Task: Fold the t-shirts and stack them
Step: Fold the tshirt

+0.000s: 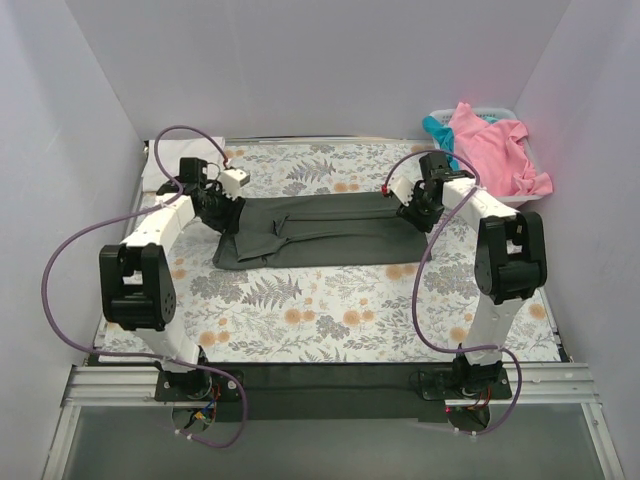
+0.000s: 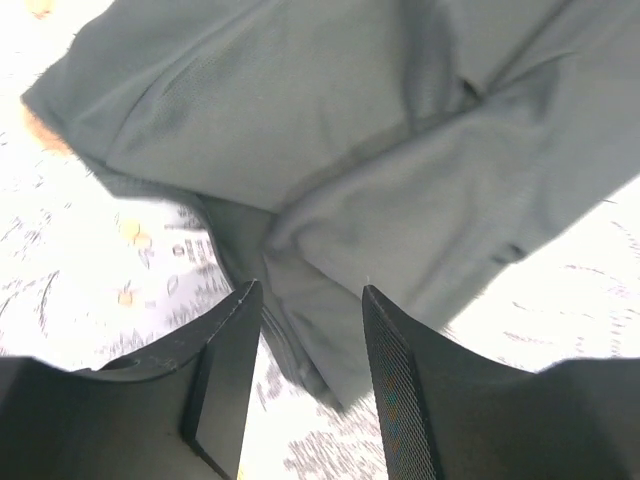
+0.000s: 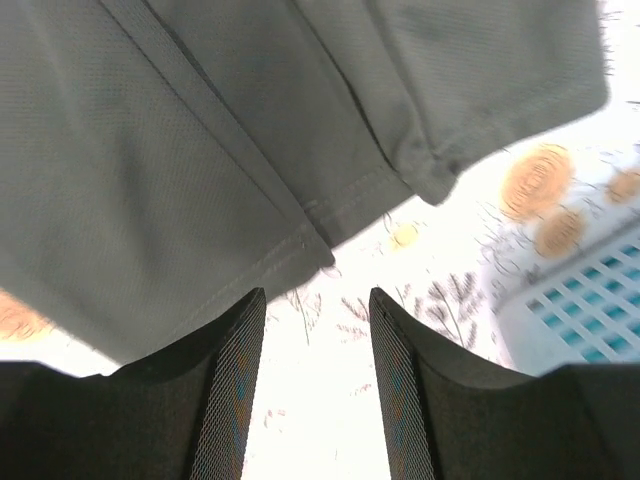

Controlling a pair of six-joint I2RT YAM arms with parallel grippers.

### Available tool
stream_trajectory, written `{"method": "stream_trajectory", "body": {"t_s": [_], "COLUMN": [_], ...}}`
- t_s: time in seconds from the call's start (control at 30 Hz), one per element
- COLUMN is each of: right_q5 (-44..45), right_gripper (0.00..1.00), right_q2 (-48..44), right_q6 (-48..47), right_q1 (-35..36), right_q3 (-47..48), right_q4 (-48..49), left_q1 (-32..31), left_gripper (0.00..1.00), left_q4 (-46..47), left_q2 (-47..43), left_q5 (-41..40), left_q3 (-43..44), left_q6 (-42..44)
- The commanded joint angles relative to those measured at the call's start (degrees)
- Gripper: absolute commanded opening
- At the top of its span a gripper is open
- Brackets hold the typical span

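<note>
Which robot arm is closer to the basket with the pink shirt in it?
Right. The right gripper sits at the right end of the grey shirt, close to the basket. The left gripper is at the shirt's left end, much farther away.

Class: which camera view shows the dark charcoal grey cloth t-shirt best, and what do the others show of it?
The top external view: nearly the whole outline of the dark charcoal grey cloth t-shirt shows there, laid out lengthwise. The left wrist view shows only rumpled folds at one end; the right wrist view only hemmed edges.
</note>
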Motion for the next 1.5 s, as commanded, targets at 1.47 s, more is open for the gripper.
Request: {"method": "stream_trajectory", "body": {"t_s": [1.47], "right_q5": [-3.12], "right_gripper": [0.47], "right_q2": [-7.01], "right_q6": [3.97], "right_q1": [-0.15], "right_q3": [1.88], "right_q4": [-5.1], "left_q1": [-5.38], "left_gripper": [0.22], "left_q4": [0.21], "left_q2": [-0.36], "left_q5": [-2.61], "left_q3": [-6.22], "left_q6": [-12.42]}}
